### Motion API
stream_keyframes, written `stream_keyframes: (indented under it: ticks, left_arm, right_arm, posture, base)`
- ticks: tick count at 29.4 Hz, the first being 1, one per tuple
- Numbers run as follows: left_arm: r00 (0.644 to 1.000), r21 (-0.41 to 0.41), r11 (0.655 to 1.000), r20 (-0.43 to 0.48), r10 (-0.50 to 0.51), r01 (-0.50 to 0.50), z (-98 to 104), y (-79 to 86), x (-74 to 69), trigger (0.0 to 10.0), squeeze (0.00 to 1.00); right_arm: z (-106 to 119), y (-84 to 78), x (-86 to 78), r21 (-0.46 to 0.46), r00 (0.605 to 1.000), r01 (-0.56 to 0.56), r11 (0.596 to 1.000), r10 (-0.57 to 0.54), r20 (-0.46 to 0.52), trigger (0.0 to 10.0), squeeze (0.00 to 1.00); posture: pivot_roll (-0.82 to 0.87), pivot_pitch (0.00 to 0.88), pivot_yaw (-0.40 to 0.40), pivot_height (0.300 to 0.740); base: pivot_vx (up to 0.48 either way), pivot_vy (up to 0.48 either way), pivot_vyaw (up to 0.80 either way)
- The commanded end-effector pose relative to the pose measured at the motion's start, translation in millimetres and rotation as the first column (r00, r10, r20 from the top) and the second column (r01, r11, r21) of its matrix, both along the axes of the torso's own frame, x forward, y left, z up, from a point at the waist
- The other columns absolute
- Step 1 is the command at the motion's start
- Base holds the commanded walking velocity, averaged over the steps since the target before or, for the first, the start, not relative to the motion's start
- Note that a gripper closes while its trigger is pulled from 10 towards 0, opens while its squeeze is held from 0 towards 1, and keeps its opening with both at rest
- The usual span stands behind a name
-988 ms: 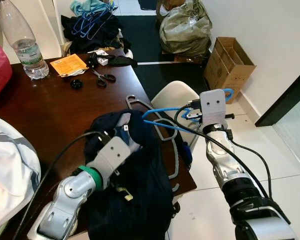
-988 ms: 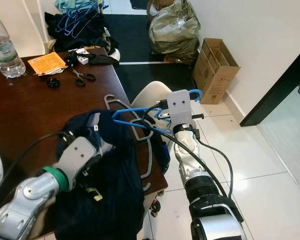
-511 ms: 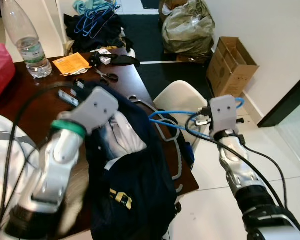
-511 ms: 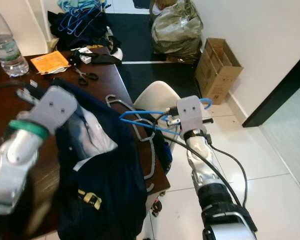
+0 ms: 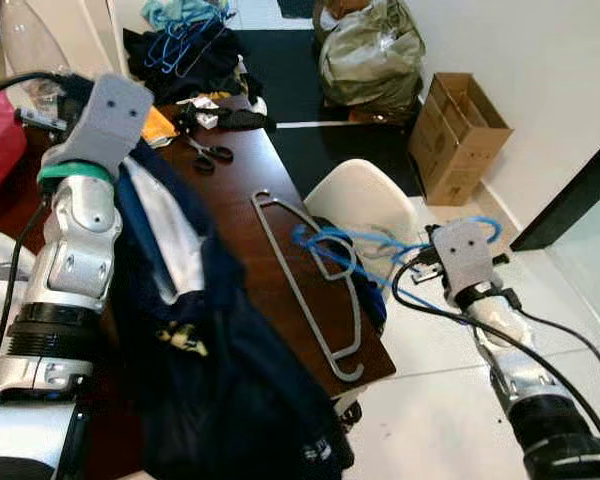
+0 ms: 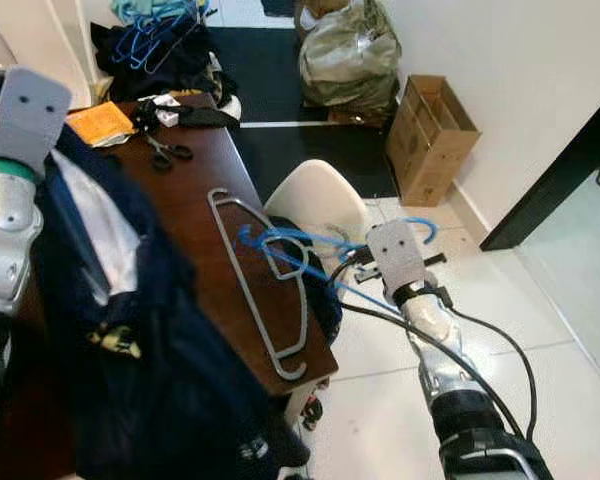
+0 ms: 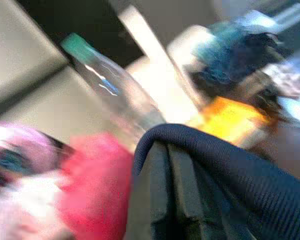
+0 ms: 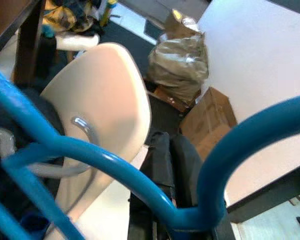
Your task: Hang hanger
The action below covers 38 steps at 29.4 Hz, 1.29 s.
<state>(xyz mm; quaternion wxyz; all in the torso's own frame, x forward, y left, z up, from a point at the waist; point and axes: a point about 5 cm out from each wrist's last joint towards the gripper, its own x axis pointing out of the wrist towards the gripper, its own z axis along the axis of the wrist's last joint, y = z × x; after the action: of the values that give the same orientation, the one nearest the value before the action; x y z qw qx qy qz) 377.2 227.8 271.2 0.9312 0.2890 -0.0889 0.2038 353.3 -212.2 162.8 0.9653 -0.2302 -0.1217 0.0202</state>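
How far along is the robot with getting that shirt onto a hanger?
Done: the left gripper has lifted the upper part of the navy garment off the table. In hand: the right gripper holds the blue hanger beside the white chair. Left: threading it into the garment and hanging it.

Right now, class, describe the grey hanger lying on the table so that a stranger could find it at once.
Start at the dark brown wooden table and go to its edge nearest the white chair. The grey metal hanger lies flat there, bare. The thin blue wire hanger beside it is held in the right gripper.
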Motion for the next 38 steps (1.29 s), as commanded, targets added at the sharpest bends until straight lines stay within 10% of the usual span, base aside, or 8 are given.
stream_keyframes:
  ticks: [1,7,8,18,19,30,33,38]
  left_arm:
    - [0.983,-0.053,0.994,-0.148,-0.105,0.098,-28,-12.4,4.2,8.0,0.00]
    - [0.942,-0.075,0.962,-0.198,-0.272,0.262,-44,-39.6,0.4,10.0,0.00]
    - [0.933,-0.057,0.947,-0.164,-0.320,0.315,-41,-47.9,-3.2,10.0,1.00]
    - [0.930,0.068,0.931,0.062,-0.362,0.358,-27,-76.4,-53.2,10.0,1.00]
    - [0.920,0.083,0.924,0.090,-0.381,0.374,-27,-82.2,-65.5,10.0,0.00]
    - [0.840,0.063,0.856,0.168,-0.516,0.514,-33,-106.2,-109.9,10.0,0.00]
    - [0.882,-0.198,0.861,0.165,-0.442,0.469,-48,-96.5,-111.6,10.0,0.00]
    - [0.886,-0.313,0.830,0.150,-0.438,0.463,-54,-86.9,-116.0,10.0,0.00]
  right_arm:
    - [3,2.8,-0.8,0.030,1.000,-0.001,1.000,0.000,0.022,10.0,0.00]
    - [8,13.5,-1.3,0.058,0.998,-0.049,0.997,0.046,0.048,10.0,0.00]
    - [9,17.9,-1.2,0.067,0.997,-0.064,0.996,0.060,0.057,10.0,0.00]
    - [13,41.0,-4.6,0.193,0.990,-0.124,0.973,0.107,0.095,10.0,0.00]
    - [12,43.9,-5.7,0.237,0.990,-0.127,0.963,0.108,0.091,10.0,0.00]
    - [10,61.5,-13.1,0.427,0.988,-0.153,0.891,0.132,0.079,10.0,0.00]
    - [34,85.6,-26.8,0.446,0.967,-0.225,0.867,0.143,0.210,10.0,0.00]
    - [65,94.8,-36.2,0.391,0.933,-0.232,0.891,0.090,0.349,10.0,0.00]
  posture:
    - [-0.02,0.140,0.035,0.740]
    - [-0.01,0.143,0.031,0.740]
    - [-0.01,0.144,0.031,0.740]
    - [0.01,0.148,0.028,0.740]
    - [0.01,0.147,0.027,0.740]
    - [0.03,0.136,0.024,0.740]
    - [0.02,0.111,0.034,0.740]
    - [0.02,0.097,0.040,0.740]
  base:
    - [0.000,0.000,0.00]
    - [0.000,0.000,0.00]
    - [0.000,0.000,0.00]
    - [0.000,0.000,0.00]
    - [0.000,0.000,0.00]
    - [0.000,0.000,0.00]
    - [0.000,0.000,0.00]
    - [0.000,0.000,0.00]
